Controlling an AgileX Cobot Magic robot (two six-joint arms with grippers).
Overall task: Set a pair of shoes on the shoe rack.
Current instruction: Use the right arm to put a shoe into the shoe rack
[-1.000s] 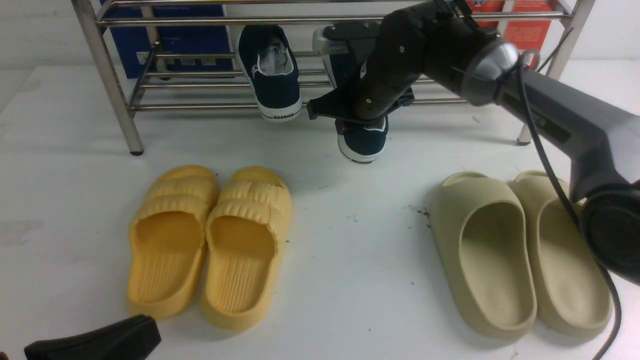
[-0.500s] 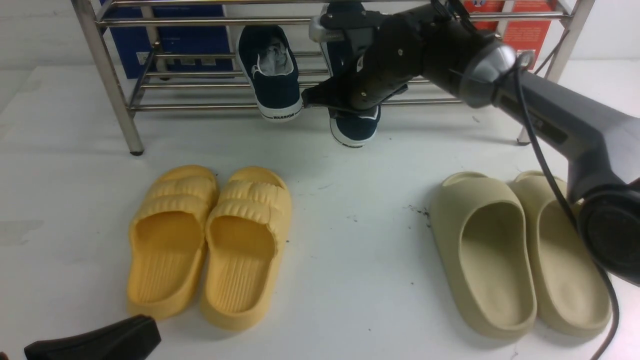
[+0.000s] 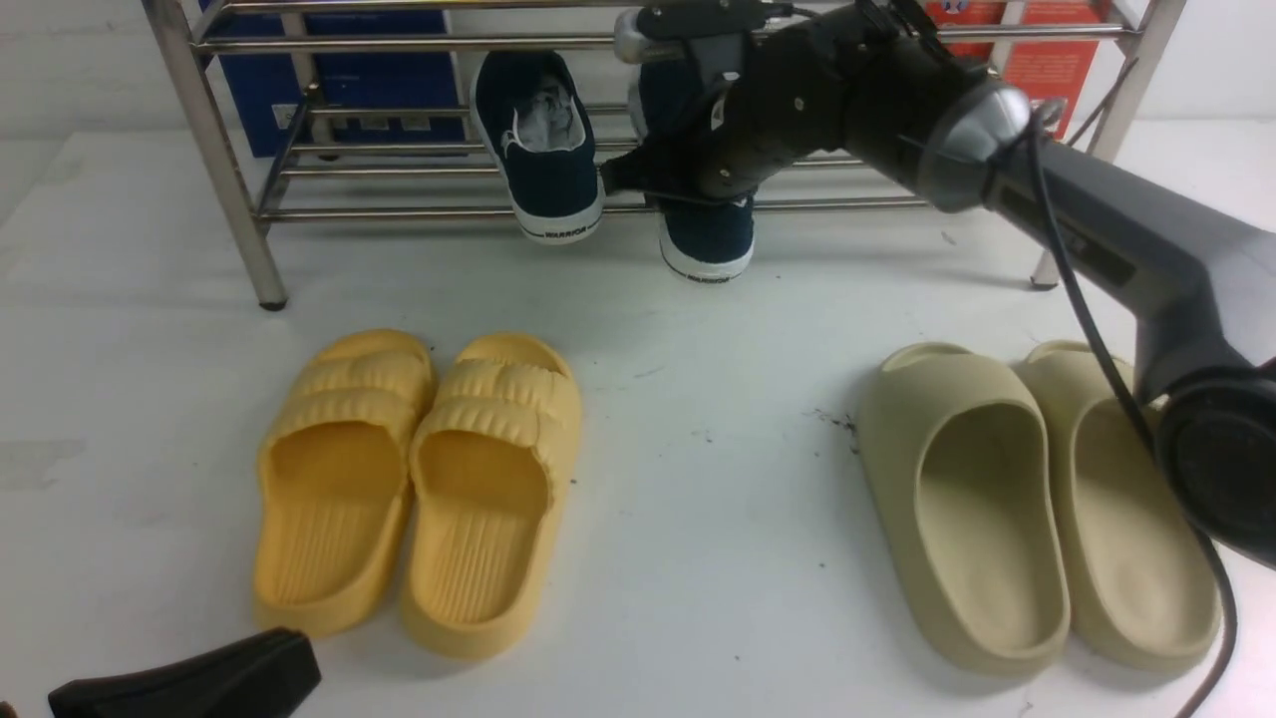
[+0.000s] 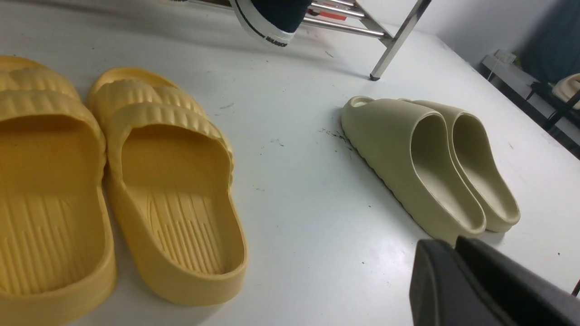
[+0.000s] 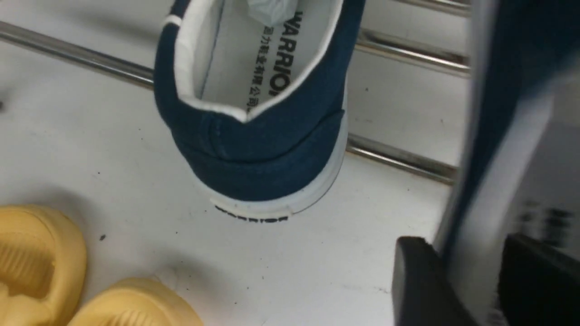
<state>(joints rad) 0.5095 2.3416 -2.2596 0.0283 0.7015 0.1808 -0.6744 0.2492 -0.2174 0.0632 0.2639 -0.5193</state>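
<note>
1. The shoe rack (image 3: 399,211) stood at the far side of the counter (image 3: 698,399).
2. The first navy sneaker (image 3: 543,150) lay on the rack's lower tubes with its heel hanging over the front tube and paper stuffing inside.
3. The second navy sneaker (image 3: 706,244) sat just beside it to the right, heel also past the front tube.
4. The right claw (image 5: 476,280) straddled the second sneaker. Blur hid whether its fingers gripped or stood clear, so cannot tell.
5. The left claw (image 4: 455,258) was held well above the near counter edge, fingers pressed together and holding nothing.
6. The yellow slides (image 3: 419,479) and beige slides (image 3: 1037,499) lay on the counter in side-by-side pairs.
</note>
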